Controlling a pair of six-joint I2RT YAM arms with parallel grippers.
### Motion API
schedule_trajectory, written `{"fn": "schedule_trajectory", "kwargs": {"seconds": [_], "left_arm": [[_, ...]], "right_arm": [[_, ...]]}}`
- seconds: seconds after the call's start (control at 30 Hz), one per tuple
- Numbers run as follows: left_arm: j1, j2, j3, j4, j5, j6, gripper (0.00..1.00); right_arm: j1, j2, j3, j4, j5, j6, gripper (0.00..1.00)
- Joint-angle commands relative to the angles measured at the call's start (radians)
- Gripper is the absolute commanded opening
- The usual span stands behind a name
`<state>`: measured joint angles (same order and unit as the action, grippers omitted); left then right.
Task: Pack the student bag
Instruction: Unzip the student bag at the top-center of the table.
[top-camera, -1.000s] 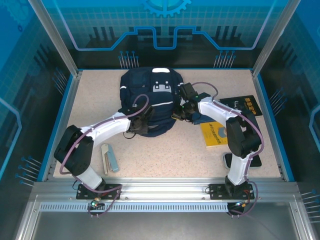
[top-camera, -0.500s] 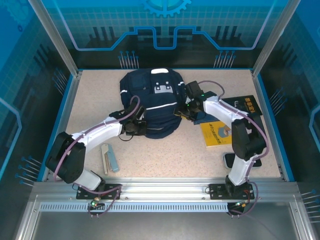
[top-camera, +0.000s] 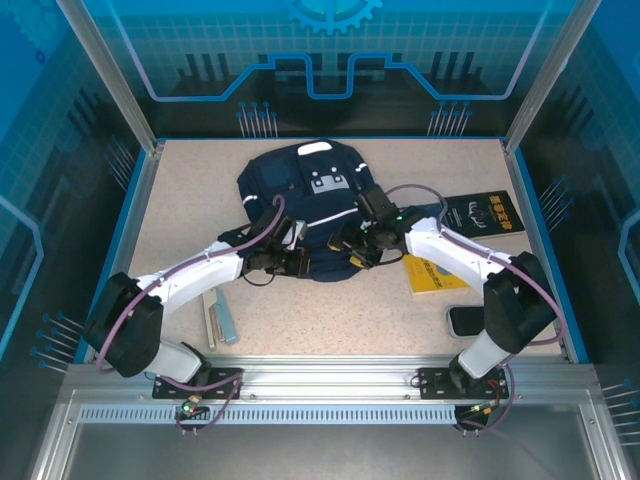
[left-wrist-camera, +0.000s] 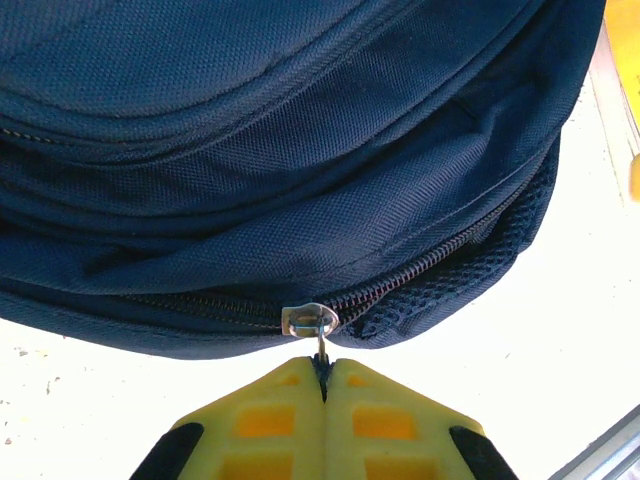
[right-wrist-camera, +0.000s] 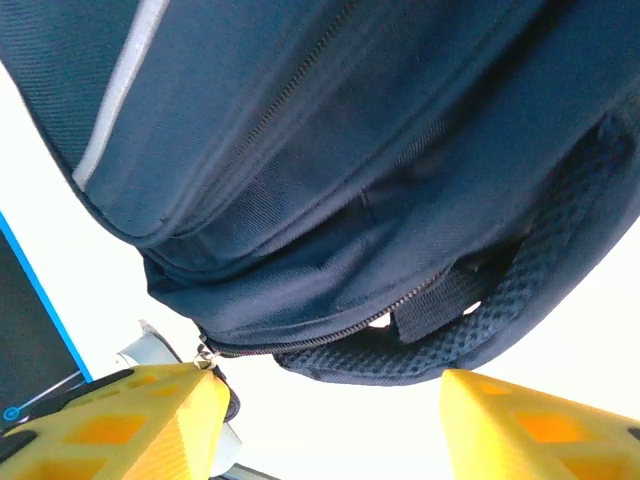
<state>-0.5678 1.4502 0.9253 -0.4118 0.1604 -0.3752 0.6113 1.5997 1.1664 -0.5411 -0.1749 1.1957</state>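
Early stage: student bag (top-camera: 305, 195) zip step.
Zipper pull (left-wrist-camera: 310, 320) is pinched by L tool (left-wrist-camera: 322, 385); R tool (right-wrist-camera: 330, 392) spread wide; yellow book (top-camera: 438, 278) unpacked.

— Where's the bag sitting?
— I see the bag (top-camera: 300, 190) lying flat on the table (top-camera: 180, 200), mid-width toward the far side, its white patch (top-camera: 313, 148) at the far end.
— Looks?
— Dark navy fabric with thin pale stripes (right-wrist-camera: 120, 90). Along its near end runs a zip (left-wrist-camera: 420, 265) with a metal pull (left-wrist-camera: 310, 320) above dark mesh (left-wrist-camera: 450, 290). I can't tell if it's open.
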Motion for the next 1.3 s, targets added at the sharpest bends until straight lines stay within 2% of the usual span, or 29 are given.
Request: {"fn": "schedule_trajectory", "kwargs": {"seconds": [0.0, 0.13, 0.27, 0.33, 0.47, 0.63, 0.8, 1.1, 1.27], "left_arm": [[-0.003, -0.022, -0.016, 0.039, 0.060, 0.033, 0.00], [-0.003, -0.022, -0.016, 0.037, 0.060, 0.036, 0.00], [-0.003, -0.021, -0.017, 0.034, 0.064, 0.042, 0.00], [-0.003, -0.021, -0.016, 0.031, 0.060, 0.049, 0.00], [-0.003, -0.014, 0.000, -0.015, 0.005, 0.066, 0.00], [0.006, 0.002, 0.028, -0.126, -0.140, 0.074, 0.00], [0.058, 0.004, 0.038, -0.184, -0.206, 0.070, 0.00], [0.188, 0.061, 0.075, -0.195, -0.251, 0.061, 0.00], [0.247, 0.130, 0.116, -0.172, -0.274, 0.081, 0.00]], "right_arm": [[0.016, 0.037, -0.005, -0.033, 0.057, 0.123, 0.56], [0.014, 0.074, -0.004, -0.002, 0.064, 0.138, 0.54], [0.014, 0.119, 0.017, 0.014, 0.050, 0.148, 0.60], [0.013, 0.145, 0.021, 0.037, 0.040, 0.151, 0.60], [0.013, 0.184, 0.027, 0.041, 0.064, 0.155, 0.45], [0.005, 0.196, 0.023, -0.013, 0.163, 0.128, 0.13], [-0.005, 0.234, 0.044, -0.044, 0.225, 0.036, 0.05], [-0.008, 0.250, 0.038, -0.058, 0.292, -0.002, 0.04], [-0.008, 0.248, 0.039, -0.042, 0.286, -0.021, 0.04]]}}
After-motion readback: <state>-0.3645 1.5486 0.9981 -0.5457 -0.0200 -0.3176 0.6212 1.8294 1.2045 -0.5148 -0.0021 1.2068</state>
